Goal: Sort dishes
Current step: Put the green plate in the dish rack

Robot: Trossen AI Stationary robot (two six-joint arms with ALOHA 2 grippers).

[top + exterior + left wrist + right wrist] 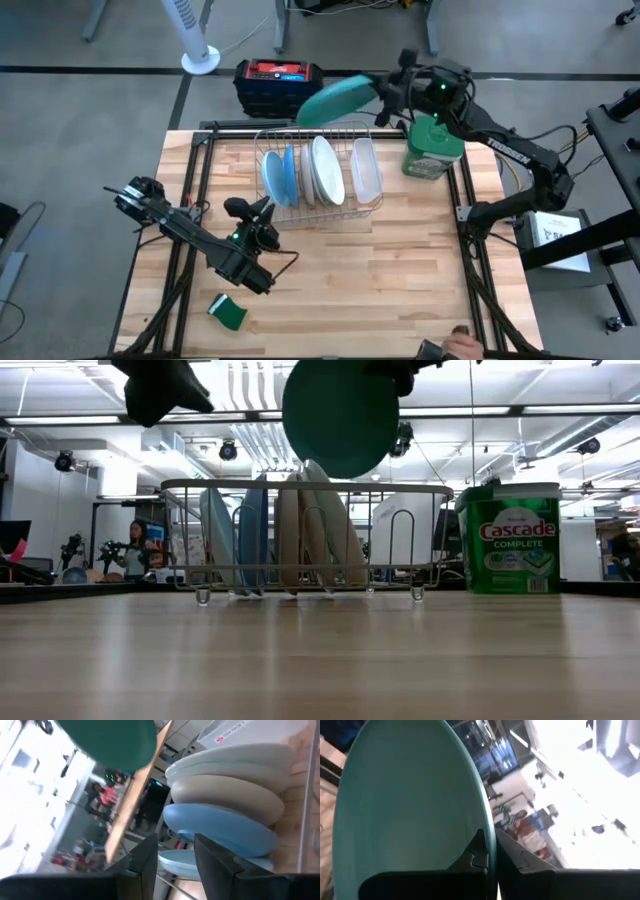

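Observation:
A wire dish rack [372,208] stands mid-table with plates upright in its slots: light blue plates [277,177] at its left, white and cream plates [325,170] beside them. My right gripper [383,92] is shut on a large teal-backed plate [335,100], held high over the rack's far edge; the low view shows this plate [340,415] above the rack. My left gripper [262,208] is open at the rack's near left corner. In its wrist view it [175,857] points at the blue plates [225,827], nothing between the fingers. My right gripper pinches the teal plate's rim [489,837] between its two fingers [476,854], one on each face. The fingers come level from the table's right side. The plate is lifted clear of the rack and stands nearly on edge, its teal back toward the table's near side.
A clear container [366,168] sits in the rack's right end. A green Cascade tub [432,148] stands right of the rack. A green sponge [228,312] lies near the front left. A black and red case [278,80] sits beyond the far edge. A person's hand [462,343] shows at the near edge.

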